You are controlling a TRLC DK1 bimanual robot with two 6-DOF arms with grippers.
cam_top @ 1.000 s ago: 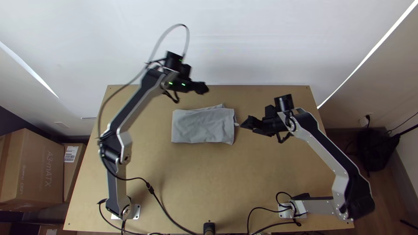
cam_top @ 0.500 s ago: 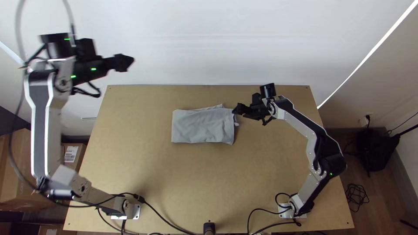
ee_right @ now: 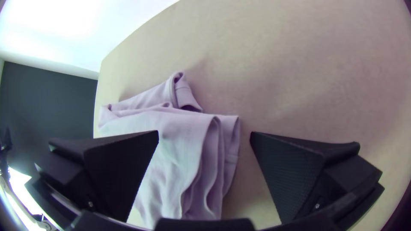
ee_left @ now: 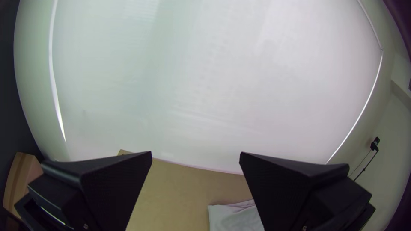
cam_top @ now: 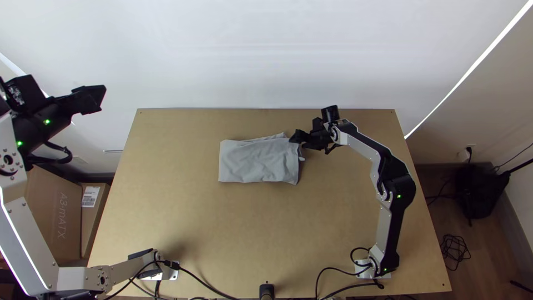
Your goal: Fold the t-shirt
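Shirt (cam_top: pixel 257 161): folded to a flat rectangle on the table (cam_top: pixel 250 233); reaches from my fingertips toward the left arm, most of it to my near-edge side.
Long axis: runs roughly the way I point, one short end facing me.
Right gripper (cam_top: pixel 292 137), mine: at the shirt's far corner, fingers spread wide, nothing clamped. Contact with cloth, cannot tell.
Layered end (ee_right: pixel 209 167): within my opening, close by one finger (ee_right: pixel 122 171); bare tabletop beside the other.
Loose flap (ee_right: pixel 158 96): pokes out past the long edge, ahead of my tips.
Left gripper (cam_top: pixel 101 99): well apart from me, past the shirt; fingers parted, empty. I am nearer.
Coming move: probably tidying this corner. I judge I should centre on the layers before closing, else I may catch only some.
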